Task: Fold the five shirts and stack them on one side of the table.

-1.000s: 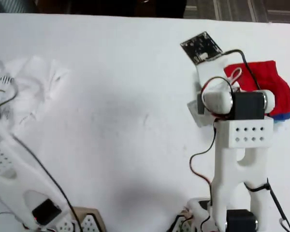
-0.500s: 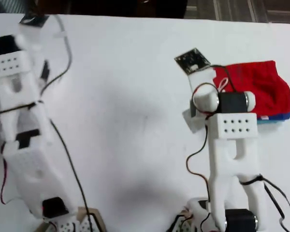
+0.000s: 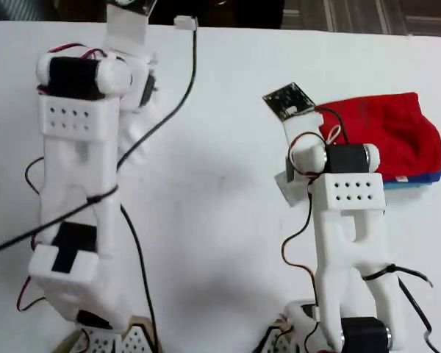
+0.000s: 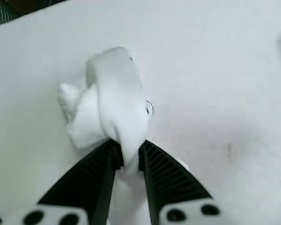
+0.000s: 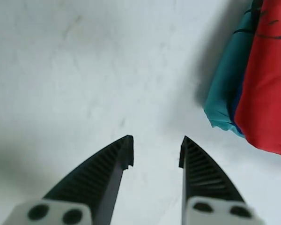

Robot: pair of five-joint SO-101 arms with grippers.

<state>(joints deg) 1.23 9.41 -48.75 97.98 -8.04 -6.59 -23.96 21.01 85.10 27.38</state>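
Leave the right end effector [image 5: 156, 140] parted and empty over bare tabletop [image 3: 220, 220], just left of the red shirt [image 3: 386, 129] lying on a teal shirt [image 5: 225, 93] at the right edge. At the far left, lower the bunched white shirt [image 4: 112, 98], pinched tight in the left end effector [image 4: 129, 151], and spread it flat before any fold. Trust the left wrist view for that pinch, covered by the arm from above, and the high view for the room between both.

Bright, even light falls on the white table [image 3: 228, 66], with a soft grey shadow near 6 o'clock. The room [image 3: 228, 11] at 12 o'clock is dark. The white shirt [image 4: 113, 93] nearly washes out; the folded stack [image 5: 262, 70] casts a soft shadow beside it.
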